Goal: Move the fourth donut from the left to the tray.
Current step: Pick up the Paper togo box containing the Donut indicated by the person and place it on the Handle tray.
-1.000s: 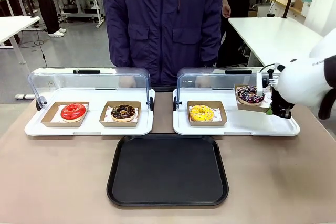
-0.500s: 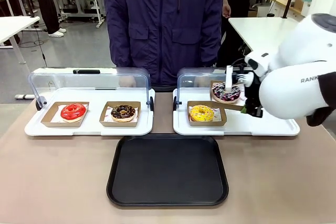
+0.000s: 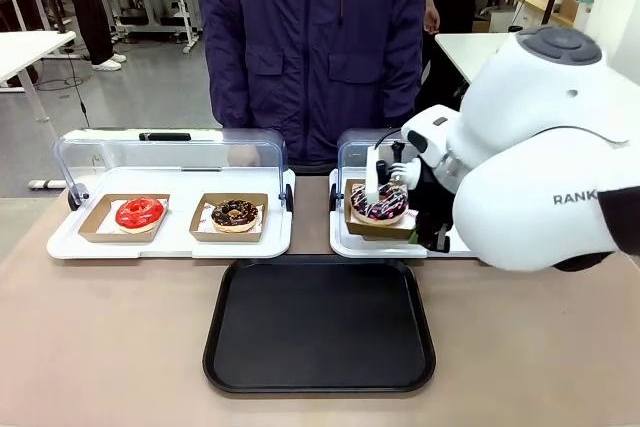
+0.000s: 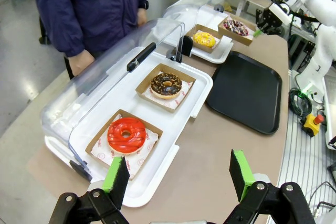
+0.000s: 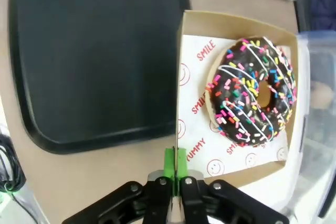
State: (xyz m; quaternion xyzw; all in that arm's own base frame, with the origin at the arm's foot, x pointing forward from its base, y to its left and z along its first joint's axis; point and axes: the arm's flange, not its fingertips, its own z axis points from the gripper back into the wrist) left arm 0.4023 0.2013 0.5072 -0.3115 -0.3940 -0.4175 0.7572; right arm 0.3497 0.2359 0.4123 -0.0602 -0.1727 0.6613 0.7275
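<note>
The fourth donut (image 3: 380, 203), dark chocolate with pink and white sprinkles, rides in its brown cardboard holder (image 3: 383, 229) above the left part of the right white tray. My right gripper (image 3: 420, 233) is shut on the holder's near edge. In the right wrist view the green pads (image 5: 175, 159) pinch the holder's rim (image 5: 189, 56), with the donut (image 5: 254, 98) inside and the black tray (image 5: 89, 51) below and beside it. The black tray (image 3: 320, 347) lies at the table's front centre. In the left wrist view my left gripper (image 4: 178, 171) is open above the table's left end.
A red donut (image 3: 139, 213) and a crumb-topped chocolate donut (image 3: 236, 214) sit in holders on the left white tray (image 3: 170, 244) under a raised clear lid. A yellow donut (image 4: 204, 39) sits on the right white tray (image 4: 218, 56). A person (image 3: 310, 47) stands at the far side.
My right arm has carried the holder with the sprinkled donut leftward from the right end of the right white tray, past the yellow donut, toward the black tray.
</note>
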